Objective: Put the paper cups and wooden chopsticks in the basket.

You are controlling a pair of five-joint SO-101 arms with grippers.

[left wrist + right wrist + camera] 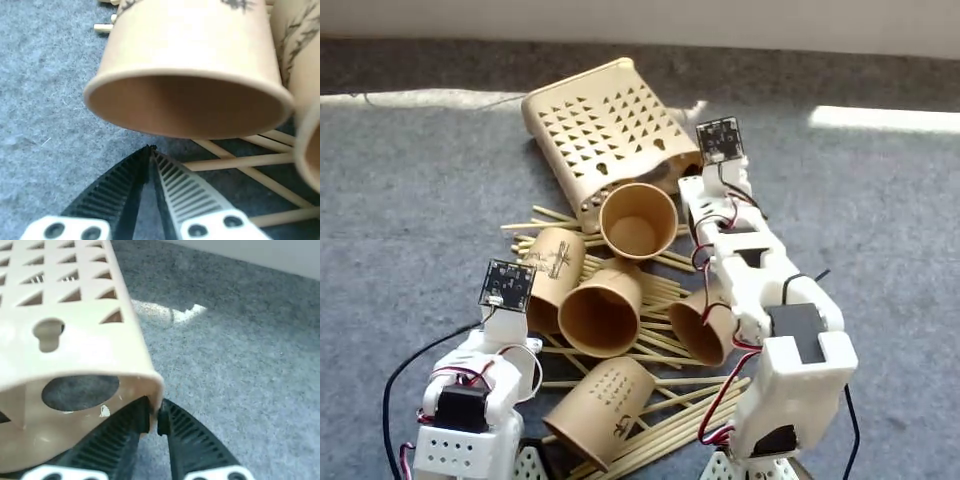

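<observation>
I'm working the basket (80,340) first: it's lying on its side beyond the scattered paper cups (603,315) and wooden chopsticks (675,422), with the right gripper (154,417) clamping its rim. The left gripper (150,155) is sitting pinched together, empty, just short of a cup's mouth. Next, I judge, it needs opening.

Across the grey felt table (410,200): a basket (590,130) tipped on its side at the far end, chopsticks (660,290) strewn before it, five cups (605,400) lying among and over them.
</observation>
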